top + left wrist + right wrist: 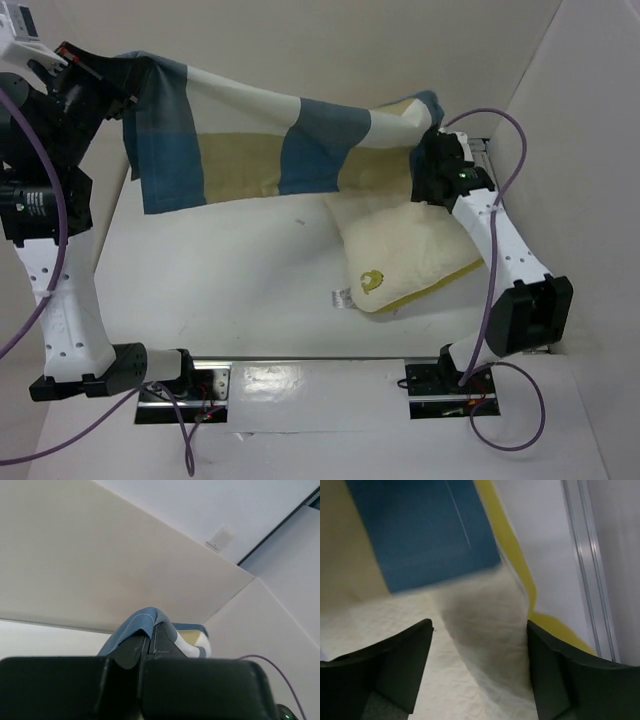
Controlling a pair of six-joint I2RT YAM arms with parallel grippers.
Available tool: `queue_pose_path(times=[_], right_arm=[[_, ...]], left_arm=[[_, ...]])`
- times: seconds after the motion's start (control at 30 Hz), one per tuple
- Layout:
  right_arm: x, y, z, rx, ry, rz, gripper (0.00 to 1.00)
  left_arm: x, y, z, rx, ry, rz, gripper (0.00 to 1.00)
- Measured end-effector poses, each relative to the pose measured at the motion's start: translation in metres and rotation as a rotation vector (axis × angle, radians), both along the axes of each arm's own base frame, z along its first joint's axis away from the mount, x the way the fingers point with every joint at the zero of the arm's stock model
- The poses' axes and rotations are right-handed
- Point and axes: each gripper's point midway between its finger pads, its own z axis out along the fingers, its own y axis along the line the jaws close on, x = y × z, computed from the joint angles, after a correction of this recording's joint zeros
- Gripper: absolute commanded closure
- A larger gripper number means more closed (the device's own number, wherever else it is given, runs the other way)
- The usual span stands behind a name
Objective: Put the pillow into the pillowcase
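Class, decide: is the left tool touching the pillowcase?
Touching. The left wrist view shows the left tool shut on a blue pillowcase edge.

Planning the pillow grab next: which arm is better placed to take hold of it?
Right. The right end effector stands open just over the pillow, while the left end effector is shut on the pillowcase, holding it up away from the pillow.
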Motion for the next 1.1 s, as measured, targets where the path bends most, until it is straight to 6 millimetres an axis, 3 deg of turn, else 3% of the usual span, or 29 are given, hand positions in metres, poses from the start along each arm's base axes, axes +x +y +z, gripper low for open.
queue_pose_path(times=[0.07, 0.17, 0.33, 0.47, 0.57, 0.7, 0.8, 0.87, 1.0, 1.07, 1.1], right_arm=[[0.000, 0.003, -0.015, -0.022, 0.050, -0.004, 0.10], [-0.005, 0.042, -0.017, -0.017, 0.056, 0.086, 0.09], [-0.025, 0.133, 0.039, 0.123, -0.136, 0.345, 0.03], [-0.050, 0.194, 0.092, 0.219, -0.289, 0.530, 0.00], [-0.074, 0.249, 0.106, 0.247, -0.338, 0.692, 0.00], [-0.098, 0.311, 0.082, 0.183, -0.289, 0.840, 0.00], [-0.104, 0.335, 0.040, 0.075, -0.214, 0.869, 0.00], [-0.104, 0.341, 0.014, 0.001, -0.173, 0.877, 0.00], [-0.105, 0.335, -0.025, -0.109, -0.112, 0.880, 0.03], [-0.101, 0.331, -0.040, -0.148, -0.091, 0.871, 0.16], [-0.098, 0.329, -0.048, -0.168, -0.081, 0.865, 0.30]], left_arm=[[0.007, -0.006, -0.006, -0.008, 0.023, -0.042, 1.00], [0.020, -0.013, -0.025, -0.009, 0.077, -0.091, 1.00], [0.032, -0.021, -0.057, -0.012, 0.164, -0.155, 1.00], [0.030, -0.028, -0.058, -0.007, 0.166, -0.190, 1.00], [0.027, -0.030, -0.055, -0.002, 0.155, -0.203, 1.00], [0.021, -0.030, -0.051, 0.004, 0.143, -0.201, 1.00], [0.016, -0.030, -0.046, 0.008, 0.133, -0.194, 1.00], [0.012, -0.029, -0.041, 0.011, 0.118, -0.188, 1.00], [0.003, -0.029, -0.033, 0.014, 0.094, -0.180, 1.00], [0.000, -0.029, -0.031, 0.015, 0.087, -0.176, 1.00], [-0.001, -0.029, -0.030, 0.015, 0.084, -0.175, 1.00]])
